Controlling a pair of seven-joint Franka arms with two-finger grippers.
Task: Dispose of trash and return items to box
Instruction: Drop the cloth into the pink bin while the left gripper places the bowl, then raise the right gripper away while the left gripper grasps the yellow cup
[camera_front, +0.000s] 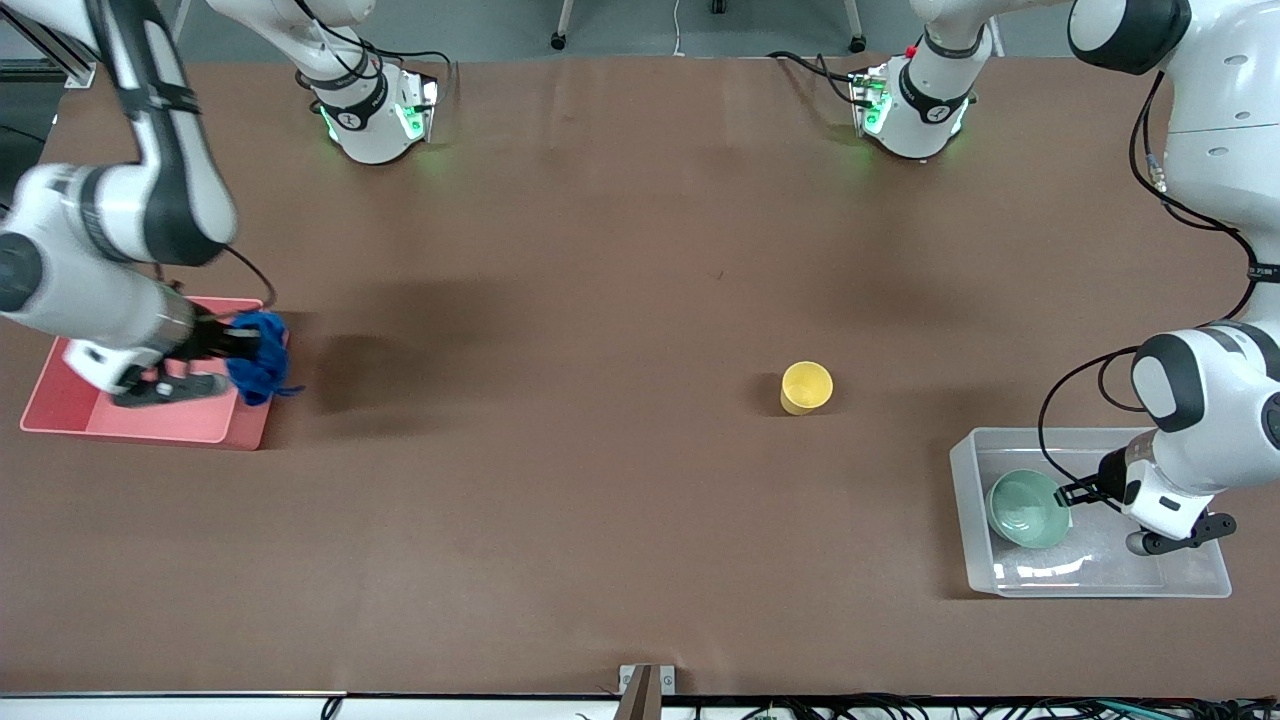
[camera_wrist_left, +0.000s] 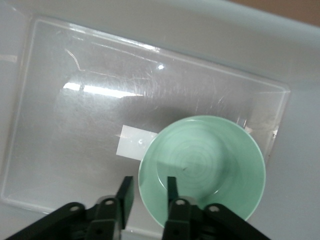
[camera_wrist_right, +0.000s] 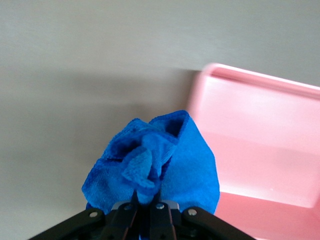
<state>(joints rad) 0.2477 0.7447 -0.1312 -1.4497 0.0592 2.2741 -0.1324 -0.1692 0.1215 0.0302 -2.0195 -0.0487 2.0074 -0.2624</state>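
Observation:
My right gripper (camera_front: 243, 345) is shut on the bright blue wad of trash (camera_front: 260, 365), holding it above the pink bin's edge on the side toward the table's middle. In the right wrist view the wad (camera_wrist_right: 155, 165) bulges past my gripper (camera_wrist_right: 147, 202). My left gripper (camera_front: 1072, 494) is over the see-through box (camera_front: 965, 520). It is open, with its fingers on either side of the rim of the mint-green bowl (camera_front: 1027, 510), which is in the box. The left wrist view shows the gripper (camera_wrist_left: 149, 187), the bowl (camera_wrist_left: 210, 160) and the box floor (camera_wrist_left: 75, 125). The yellow cup (camera_front: 806, 387) stands upright on the table.
The pink bin (camera_front: 60, 412) sits at the right arm's end of the table and also shows in the right wrist view (camera_wrist_right: 260, 150). A white sticker (camera_wrist_left: 132, 142) lies on the box's bottom. The cup stands between the table's middle and the box.

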